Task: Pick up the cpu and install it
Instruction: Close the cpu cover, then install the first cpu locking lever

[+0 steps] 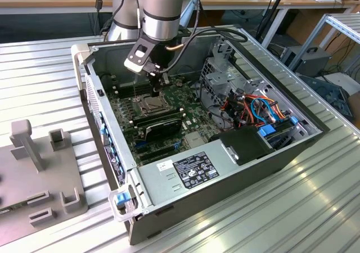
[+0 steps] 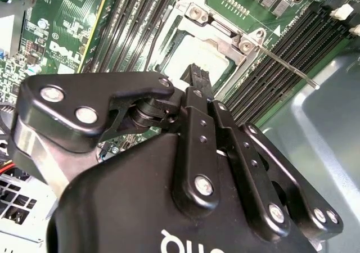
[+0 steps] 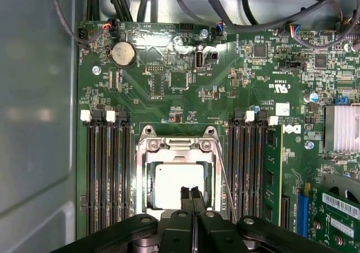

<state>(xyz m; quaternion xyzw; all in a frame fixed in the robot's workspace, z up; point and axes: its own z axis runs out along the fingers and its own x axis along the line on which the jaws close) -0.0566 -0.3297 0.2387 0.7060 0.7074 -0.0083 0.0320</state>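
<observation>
Fingertips of the gripper (image 3: 192, 194) are pressed together over the cpu (image 3: 169, 183), low centre in the first wrist view; descending askew could bend socket pins.

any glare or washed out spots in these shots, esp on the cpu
First wrist view: the cpu top is washed pale in its socket, with glare on the board above. Second wrist view: the hand shades part of it. Exterior view: window light streaks the table.
</observation>
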